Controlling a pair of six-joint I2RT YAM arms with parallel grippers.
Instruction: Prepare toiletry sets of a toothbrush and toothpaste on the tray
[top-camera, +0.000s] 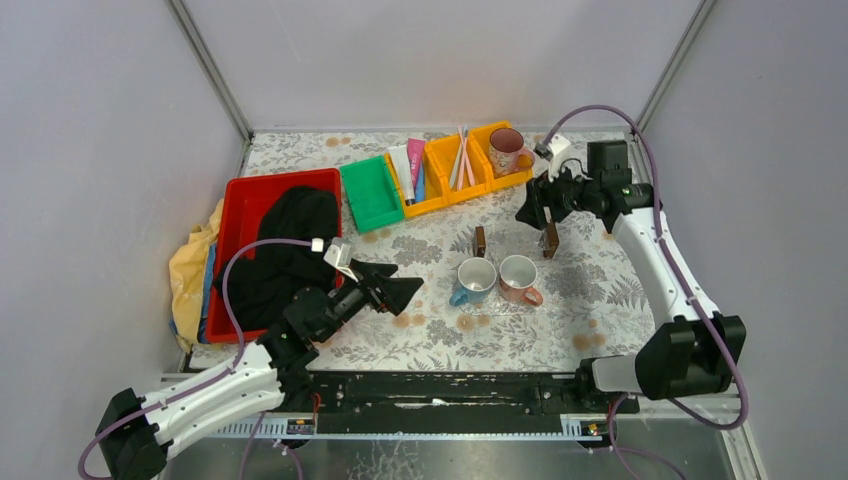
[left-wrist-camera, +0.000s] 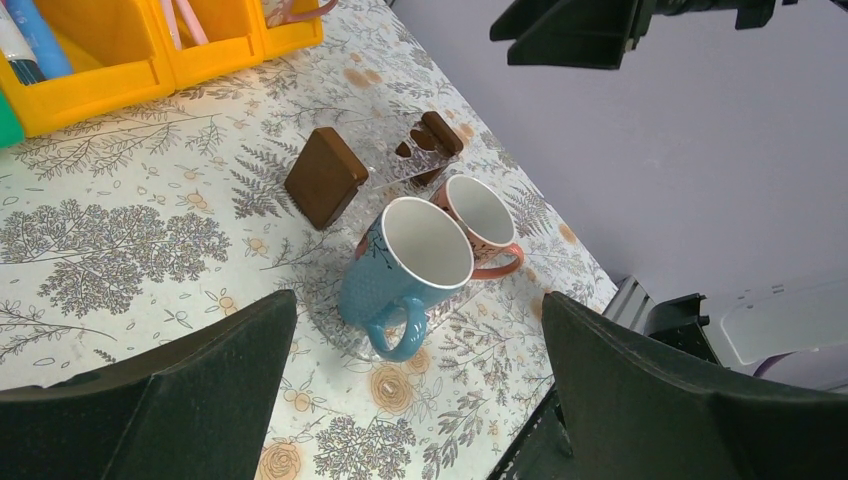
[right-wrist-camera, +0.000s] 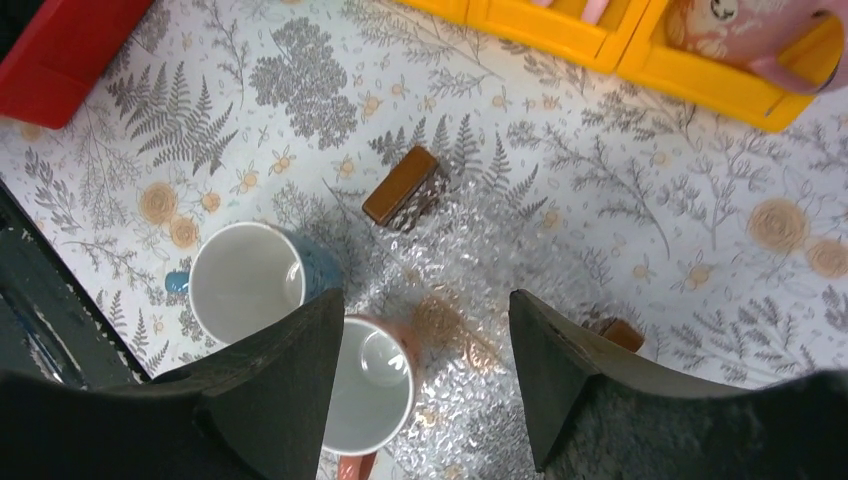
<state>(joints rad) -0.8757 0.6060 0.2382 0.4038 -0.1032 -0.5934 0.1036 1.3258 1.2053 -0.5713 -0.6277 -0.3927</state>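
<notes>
Mugs (top-camera: 478, 276) sit mid-table between wide-open, empty left fingers (left-wrist-camera: 170, 400) and right fingers (right-wrist-camera: 260, 400).

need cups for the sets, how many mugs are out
3: a blue mug and a pink mug side by side mid-table, and a patterned mug in the rightmost yellow bin. Others may be hidden.

Robot lab cell, grey partition walls (top-camera: 95, 130), mounting rail (top-camera: 440, 392)
</notes>
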